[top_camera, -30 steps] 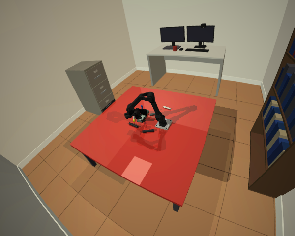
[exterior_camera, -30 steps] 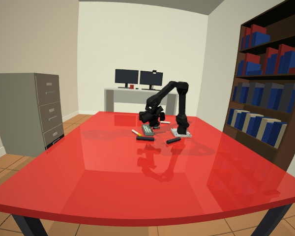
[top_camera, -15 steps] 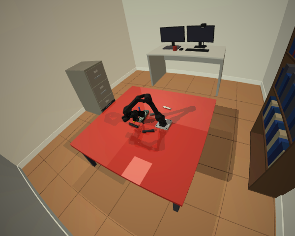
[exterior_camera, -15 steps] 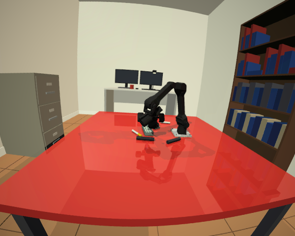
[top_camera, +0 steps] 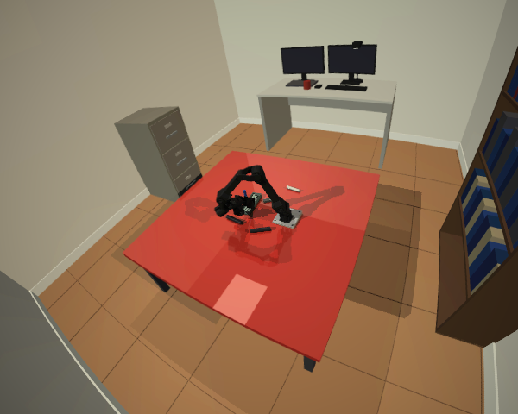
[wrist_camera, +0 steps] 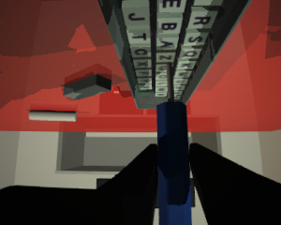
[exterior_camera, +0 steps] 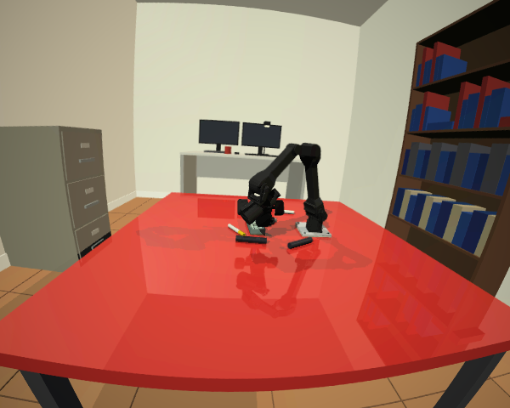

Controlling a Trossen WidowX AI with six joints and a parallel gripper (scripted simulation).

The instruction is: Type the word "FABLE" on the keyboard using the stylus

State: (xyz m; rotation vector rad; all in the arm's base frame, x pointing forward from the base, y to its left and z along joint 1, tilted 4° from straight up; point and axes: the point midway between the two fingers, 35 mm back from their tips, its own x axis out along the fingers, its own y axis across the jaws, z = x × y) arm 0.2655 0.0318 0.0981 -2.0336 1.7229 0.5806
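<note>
Jaws pinch 1 blue stylus [wrist_camera: 172, 159]; its tip, perhaps over Z, is hard to distinguish.

Your three viewpoints
You look down from high above the red table [top_camera: 294, 276] [exterior_camera: 229, 325] [wrist_camera: 33, 56], level-ish across it from its near edge, and close along the stylus [wrist_camera: 172, 155].

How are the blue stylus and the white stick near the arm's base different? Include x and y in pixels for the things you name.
The blue stylus [wrist_camera: 173, 141] is squeezed between the jaws, while the white stick [top_camera: 293, 189] [exterior_camera: 287, 212] [wrist_camera: 52, 115] lies on the red table. The stylus has a thin gray tip; the stick shows none. Both are long and narrow.
</note>
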